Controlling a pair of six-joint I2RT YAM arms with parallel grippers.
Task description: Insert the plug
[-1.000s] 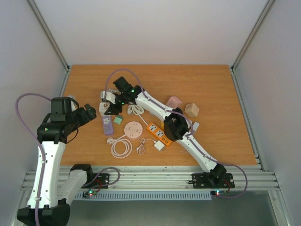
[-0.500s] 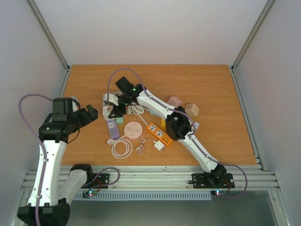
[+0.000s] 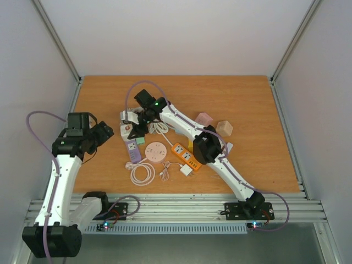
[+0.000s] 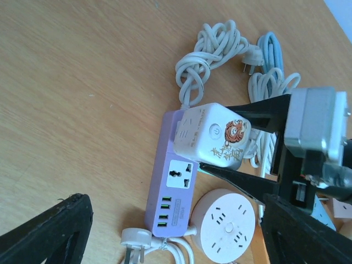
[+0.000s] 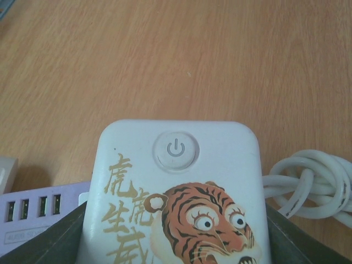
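a: we see a white cube adapter (image 5: 176, 181) printed with an orange striped tiger and gold characters.
b: and we see a lilac strip (image 4: 171, 192), a pink round socket (image 4: 226, 221), an orange strip (image 3: 185, 155), a brown wood-grain bench (image 3: 247, 110).

Left arm (image 3: 59, 170) rose bent at the left side of the tabletop (image 3: 247, 99), left gripper (image 3: 106, 132) pointing right, jaws spread wide, holding nothing. Right arm (image 3: 220, 159) reached diagonally far-left, right gripper (image 3: 135, 130) angled down, jaws clamped on a white socket cube (image 5: 176, 187).
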